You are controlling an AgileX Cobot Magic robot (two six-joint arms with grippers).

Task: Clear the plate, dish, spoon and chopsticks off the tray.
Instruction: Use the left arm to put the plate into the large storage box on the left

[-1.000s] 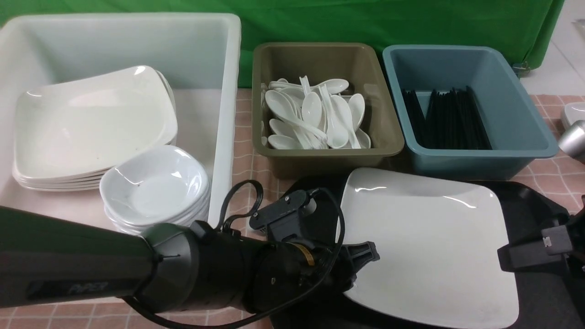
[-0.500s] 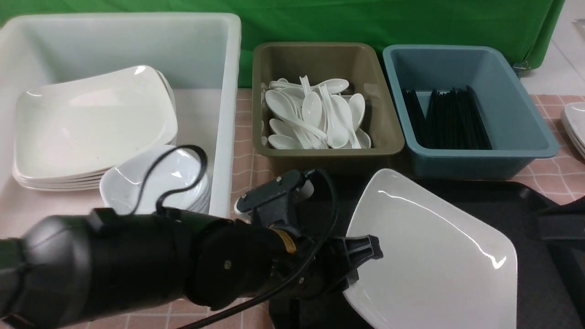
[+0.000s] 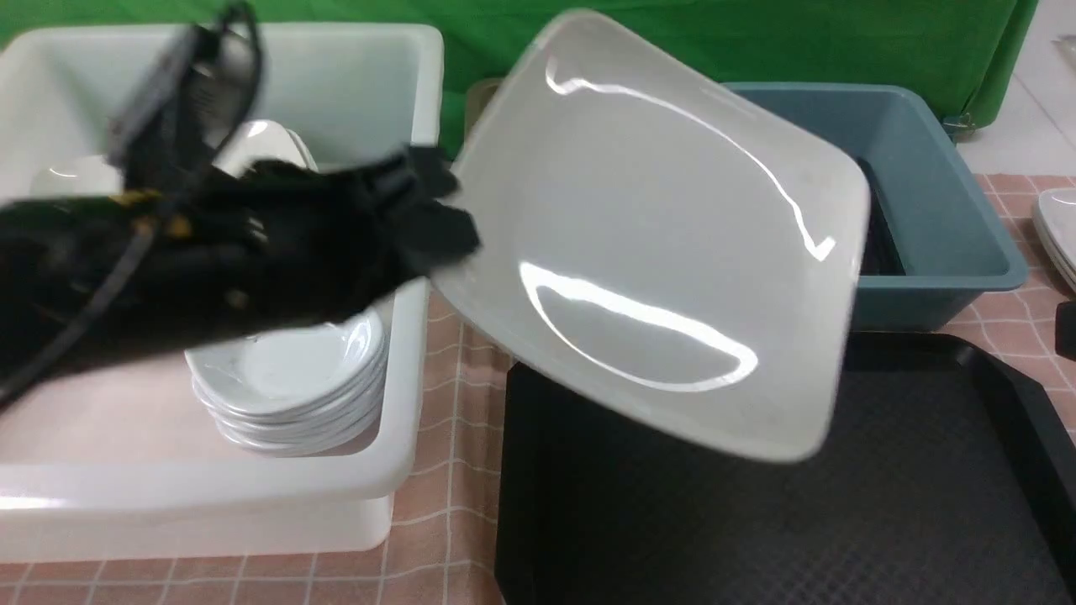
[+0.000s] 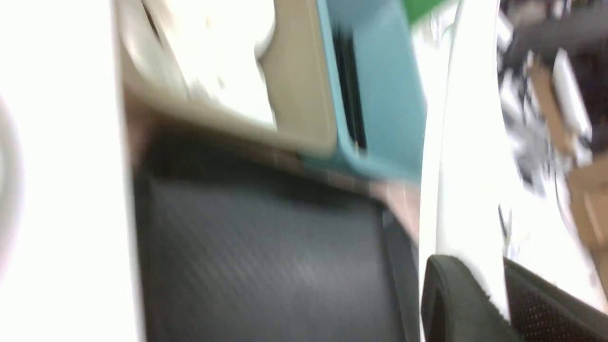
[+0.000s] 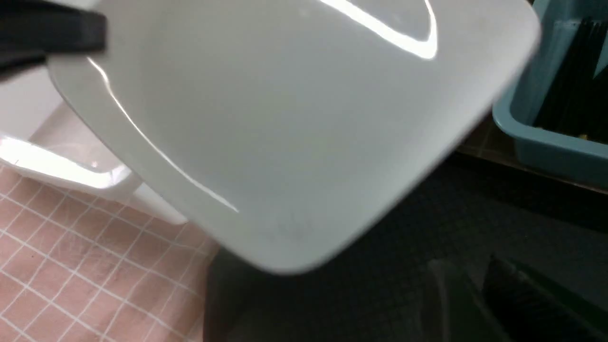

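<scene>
The large white plate hangs tilted in the air above the black tray. My left gripper is shut on its left rim, beside the white tub. In the left wrist view the plate's rim sits pinched in the left gripper. What shows of the tray is bare. My right gripper hovers high over the tray, its fingers slightly apart with nothing between them. A stack of small white dishes sits in the tub. Black chopsticks lie in the blue bin. No spoon shows clearly.
The white tub stands at the left, holding a pile of large plates half hidden by my arm. The blue bin is at the back right. The olive bin is behind the lifted plate. More white crockery sits at the far right edge.
My left gripper has lifted the plate off the tray, tilting it and swinging it up and left toward the white tub. The right gripper has drawn back out of the front view.
</scene>
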